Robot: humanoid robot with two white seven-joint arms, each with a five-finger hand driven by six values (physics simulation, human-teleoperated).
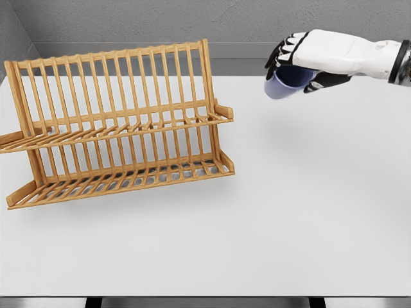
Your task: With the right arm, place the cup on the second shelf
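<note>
A wooden two-tier dish rack (119, 125) stands on the left half of the white table (289, 212). Its upper shelf (122, 131) and lower shelf (122, 179) are slatted and hold nothing. My right hand (302, 61) comes in from the upper right and is shut on a pale blue cup (288, 81). The cup hangs above the table, tilted with its mouth facing up and to the right, well to the right of the rack and about level with its top. The left arm is out of view.
A grey wall runs behind the table. The table's front edge (205, 296) lies near the bottom of the picture, with dark legs below it. The rack's right end (221, 112) juts toward the cup.
</note>
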